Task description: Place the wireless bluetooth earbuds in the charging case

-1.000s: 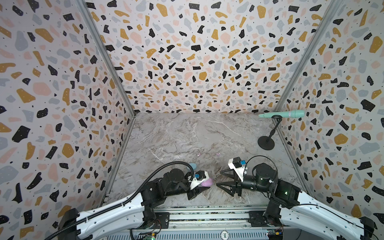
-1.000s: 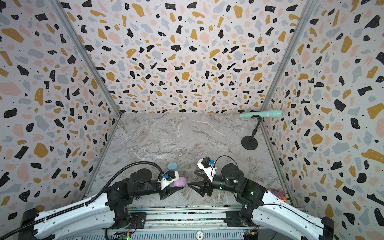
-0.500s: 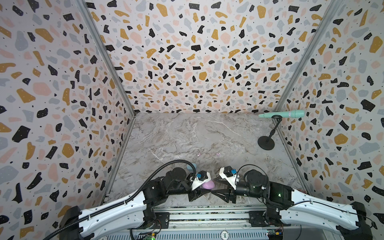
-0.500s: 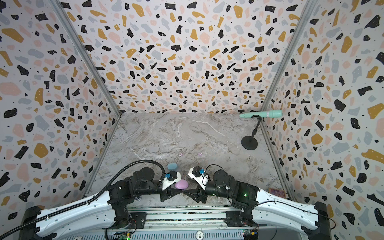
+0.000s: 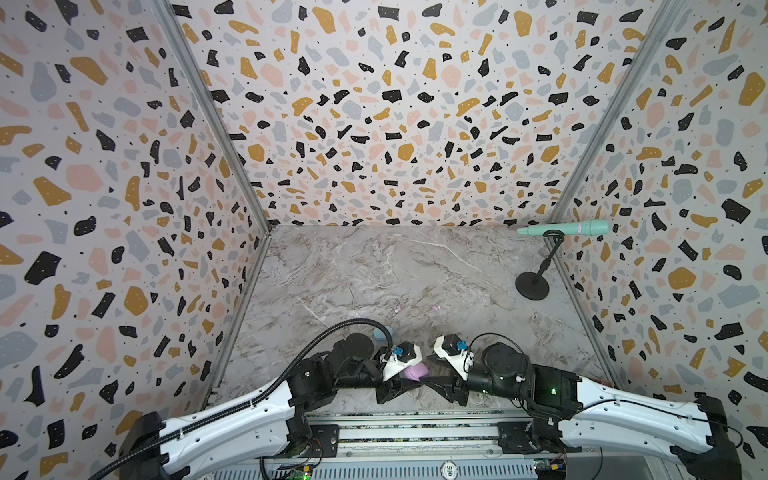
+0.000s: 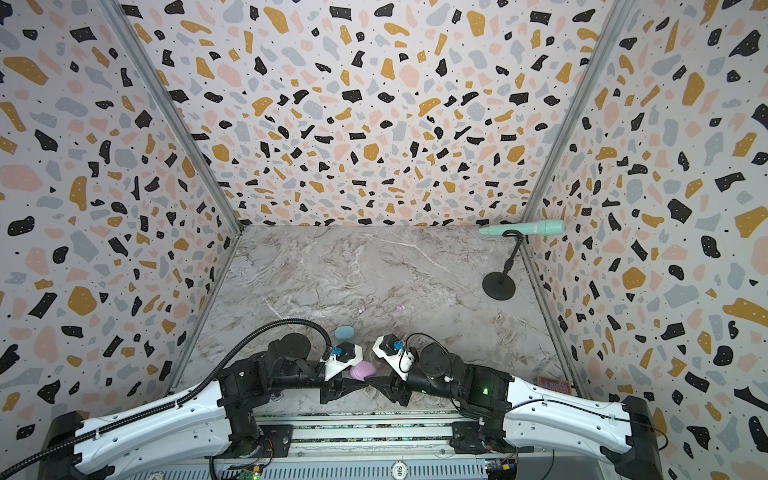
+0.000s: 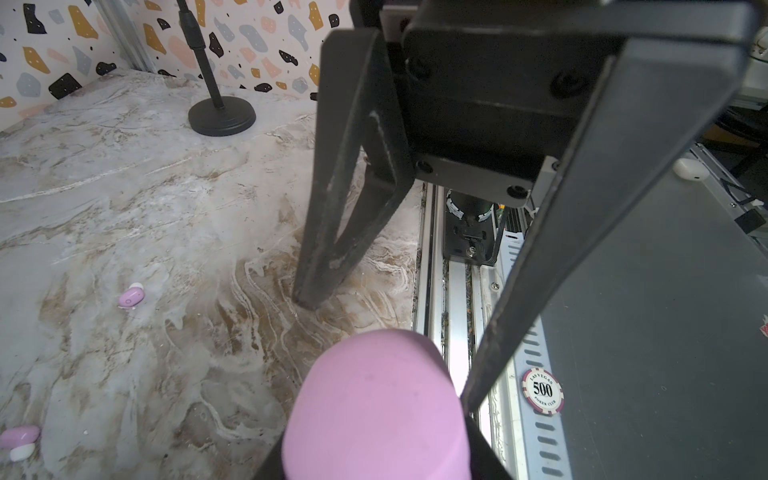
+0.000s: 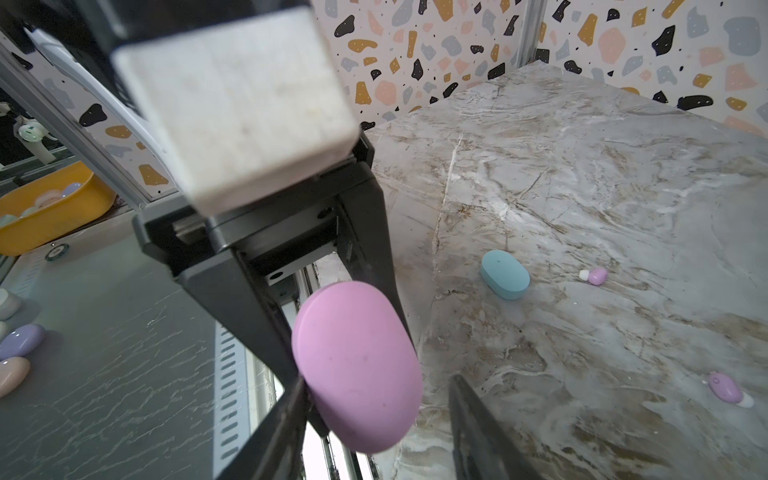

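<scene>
A pink oval charging case (image 5: 417,371) (image 6: 363,370), lid closed, hangs well above the table's front part with my left gripper (image 7: 378,457) shut on it. My right gripper (image 8: 379,380) faces it from the right, its jaws standing either side of the case's (image 8: 357,365) free end. One finger touches the case and the other stands apart, so the gripper is open. Two pink earbuds (image 5: 398,308) (image 5: 436,308) lie on the marble further back, also in the right wrist view (image 8: 595,275) (image 8: 725,386). A closed blue case (image 6: 344,332) (image 8: 505,274) lies behind my left wrist.
A black microphone stand (image 5: 532,286) holding a mint microphone (image 5: 573,228) stands at the back right. A metal rail with a poker chip (image 7: 542,390) runs along the front edge. Outside the walls are a yellow bowl (image 8: 50,208) and spare cases (image 8: 20,340).
My right arm has swung left and lowered until its jaws straddle the pink case, narrowing as it came. The left gripper has kept its hold and shifted only slightly.
</scene>
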Available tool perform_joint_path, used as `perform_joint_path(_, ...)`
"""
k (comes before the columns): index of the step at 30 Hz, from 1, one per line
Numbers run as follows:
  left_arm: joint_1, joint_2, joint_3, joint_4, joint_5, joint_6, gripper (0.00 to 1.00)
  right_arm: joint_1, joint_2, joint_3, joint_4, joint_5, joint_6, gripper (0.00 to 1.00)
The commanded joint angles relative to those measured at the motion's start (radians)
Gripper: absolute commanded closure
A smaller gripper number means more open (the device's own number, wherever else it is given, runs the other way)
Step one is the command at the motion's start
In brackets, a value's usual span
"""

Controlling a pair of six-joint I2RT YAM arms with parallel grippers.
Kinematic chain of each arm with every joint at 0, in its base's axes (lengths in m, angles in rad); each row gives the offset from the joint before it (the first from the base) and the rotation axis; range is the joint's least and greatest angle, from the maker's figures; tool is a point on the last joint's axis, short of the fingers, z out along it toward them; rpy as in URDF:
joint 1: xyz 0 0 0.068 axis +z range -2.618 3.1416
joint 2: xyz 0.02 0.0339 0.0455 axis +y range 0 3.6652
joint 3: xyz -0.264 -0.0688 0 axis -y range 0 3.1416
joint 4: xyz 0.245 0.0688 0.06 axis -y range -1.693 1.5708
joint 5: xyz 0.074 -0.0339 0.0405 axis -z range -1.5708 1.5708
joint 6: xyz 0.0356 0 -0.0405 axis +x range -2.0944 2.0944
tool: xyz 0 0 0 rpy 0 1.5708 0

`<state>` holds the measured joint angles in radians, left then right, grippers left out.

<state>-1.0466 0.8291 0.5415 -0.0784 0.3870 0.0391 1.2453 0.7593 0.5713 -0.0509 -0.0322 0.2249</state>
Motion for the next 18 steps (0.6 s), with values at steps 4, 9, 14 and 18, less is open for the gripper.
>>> perform_joint_path(4, 0.007, -0.001, 0.042, 0.019, 0.05, -0.003, 1.0, 0.004, -0.006, 0.024, -0.004, 0.067, -0.007, 0.45)
perform_joint_path(9, 0.008, 0.001, 0.044, 0.019, 0.056, -0.004, 1.0, 0.003, -0.001, 0.028, -0.009, 0.076, -0.006, 0.45)
perform_joint_path(14, 0.01, -0.002, 0.044, 0.019, 0.061, -0.003, 1.0, 0.012, 0.027, 0.035, -0.016, 0.084, -0.006, 0.45)
perform_joint_path(18, 0.011, -0.001, 0.044, 0.018, 0.064, -0.002, 1.0, 0.026, 0.042, 0.04, -0.017, 0.107, -0.01, 0.45)
